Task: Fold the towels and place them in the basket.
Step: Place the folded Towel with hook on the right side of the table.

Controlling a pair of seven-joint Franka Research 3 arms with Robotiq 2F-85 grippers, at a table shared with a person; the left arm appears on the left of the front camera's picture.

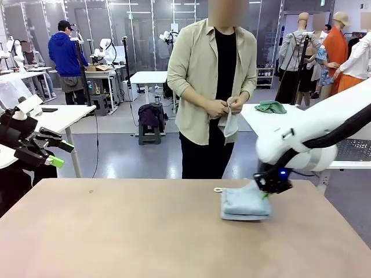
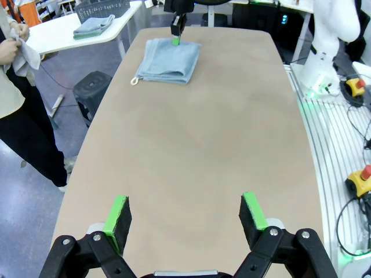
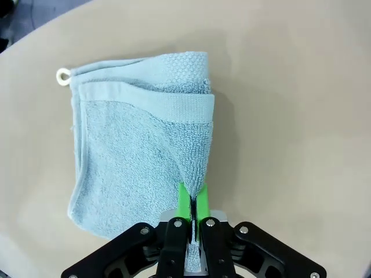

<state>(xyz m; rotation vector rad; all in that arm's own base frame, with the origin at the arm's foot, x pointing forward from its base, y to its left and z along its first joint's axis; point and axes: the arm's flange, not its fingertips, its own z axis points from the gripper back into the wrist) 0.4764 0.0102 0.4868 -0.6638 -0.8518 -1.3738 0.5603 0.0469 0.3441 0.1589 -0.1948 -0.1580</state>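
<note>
**While One Corner Is Being Pinched, We Are Weighing the Lift**

As the right gripper (image 3: 192, 200) is clamping shut on one corner of the blue-grey towel (image 3: 139, 145), we are judging the step in hand to be carrying this folded piece a little further right on the table. The towel is lying folded on the right half of the table (image 1: 116, 231), its loop at the far corner. Lifting by a single corner is risking the layers falling open, so we are advising a slow, low carry. The left gripper (image 2: 188, 214) is hanging wide open and empty at the table's left end, well apart. The basket is sitting on a white side table beyond the far edge, just behind another folded towel (image 2: 93, 26). The person is standing at the far side, working a white towel (image 1: 231, 123) in both hands, near the path we are expecting.
</note>
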